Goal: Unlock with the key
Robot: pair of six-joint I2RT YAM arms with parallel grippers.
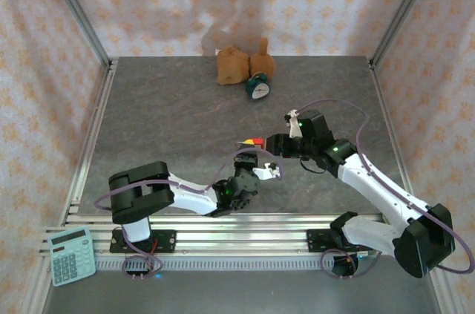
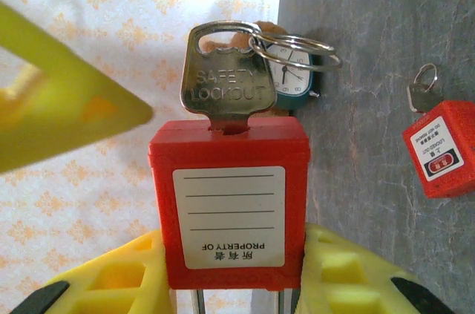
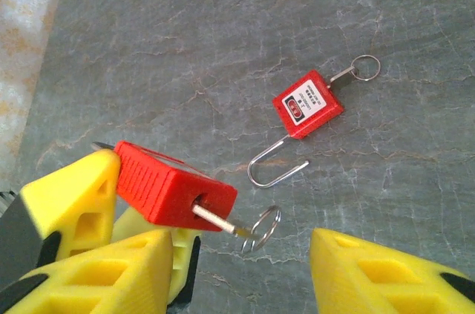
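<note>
My left pincer grips 1 red padlock, with the key seated in its keyhole. My right pincer stands open near the key's ring, not touching it. A 2nd padlock lies on the bench, shackle open.

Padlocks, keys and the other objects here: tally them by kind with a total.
Red plastic padlocks: 2
Silver metal keys on rings: 2
Teal round alarm clock: 1
Brown plush toy: 1
Pale teal calculator: 1
Total: 7
</note>
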